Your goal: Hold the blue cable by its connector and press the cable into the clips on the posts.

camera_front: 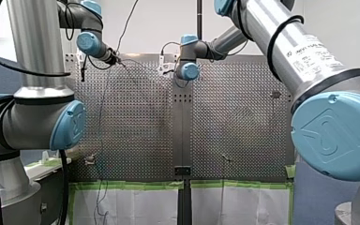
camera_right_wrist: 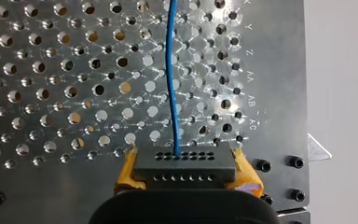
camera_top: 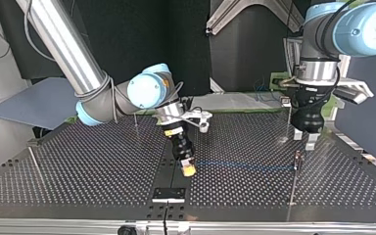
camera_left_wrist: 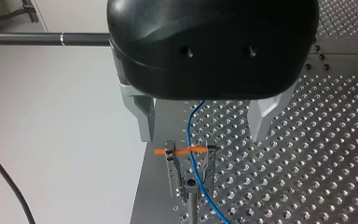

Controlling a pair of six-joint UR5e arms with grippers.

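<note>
Right hand (camera_right_wrist: 187, 172) clamps connector (camera_right_wrist: 185, 161) between yellow pads (camera_right_wrist: 127, 169); blue cable (camera_right_wrist: 171, 70) runs through clip (camera_left_wrist: 189, 163) beneath left hand (camera_left_wrist: 204, 133), open wide, empty. Remaining post (camera_top: 136, 120) likely unthreaded.

Post (camera_left_wrist: 192, 206) ahead (cable (camera_left_wrist: 191, 135) through), sides free

Thin upright posts (camera_top: 296, 169) stand well apart on the perforated table (camera_top: 88, 166).

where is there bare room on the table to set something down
Bare: table at the top view's left, outward of my right gripper. Crowded: along the blue cable from its connector to the clip post under my left gripper.
</note>
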